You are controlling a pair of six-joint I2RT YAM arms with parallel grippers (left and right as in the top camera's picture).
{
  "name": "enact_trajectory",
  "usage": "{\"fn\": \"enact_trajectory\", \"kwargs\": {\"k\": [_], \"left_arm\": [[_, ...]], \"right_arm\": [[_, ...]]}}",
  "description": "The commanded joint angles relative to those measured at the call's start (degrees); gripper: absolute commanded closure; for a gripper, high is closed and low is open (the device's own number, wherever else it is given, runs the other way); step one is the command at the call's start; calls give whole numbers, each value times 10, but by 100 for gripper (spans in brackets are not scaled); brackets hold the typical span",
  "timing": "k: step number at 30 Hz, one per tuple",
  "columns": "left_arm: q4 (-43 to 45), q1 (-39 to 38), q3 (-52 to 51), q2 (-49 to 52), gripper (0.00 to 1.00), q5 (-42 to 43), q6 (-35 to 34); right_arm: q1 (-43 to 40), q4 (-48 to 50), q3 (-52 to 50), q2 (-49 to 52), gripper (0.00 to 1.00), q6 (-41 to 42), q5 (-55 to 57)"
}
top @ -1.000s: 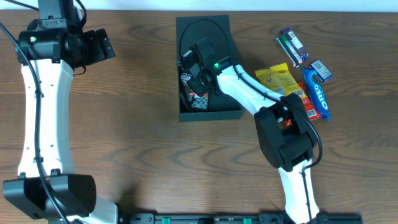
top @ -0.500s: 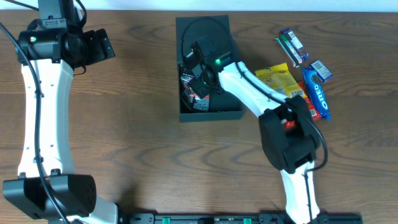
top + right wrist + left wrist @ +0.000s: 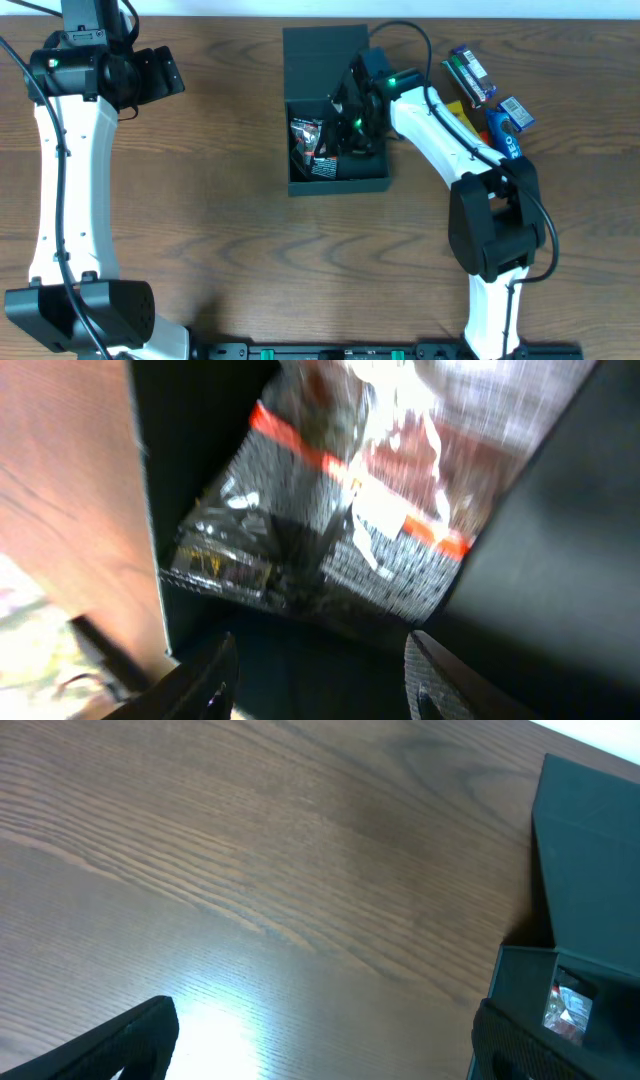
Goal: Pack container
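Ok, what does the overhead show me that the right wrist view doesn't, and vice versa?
Only overhead: snacks on the table right of the container, such as the green-and-blue bar and the small blue packet. Only right wrist: the right tool, fingers apart with nothing between them. Both: the crinkly packet lying inside the container.
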Motion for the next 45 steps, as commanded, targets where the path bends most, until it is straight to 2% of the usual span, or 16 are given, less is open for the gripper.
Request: {"fn": "enact_trajectory", "kwargs": {"k": [1, 9, 23, 25, 27, 28, 30, 31, 41, 45], "left_arm": [[2, 1, -3, 3, 5, 0, -6], [2, 1, -3, 3, 5, 0, -6], [2, 1, -3, 3, 5, 0, -7], [2, 1, -3, 3, 5, 0, -7], [2, 1, -3, 3, 5, 0, -7], [2, 1, -3, 3, 5, 0, -7], [2, 1, -3, 3, 5, 0, -7], [2, 1, -3, 3, 5, 0, -7], [2, 1, -3, 3, 5, 0, -7], [2, 1, -3, 4, 5, 0, -7]], "right_arm": [[4, -8, -16, 7, 46, 68, -27], [5, -10, -45, 10, 46, 137, 41], [11, 75, -45, 60, 46, 137, -27], [11, 84, -45, 60, 53, 137, -27], [11, 92, -45, 60, 69, 137, -27], [11, 94, -45, 60, 81, 137, -27], [11, 96, -45, 60, 96, 136, -26], [11, 97, -45, 60, 99, 136, -27], [9, 104, -37, 53, 99, 87, -38], [9, 117, -26, 51, 99, 62, -104]]}}
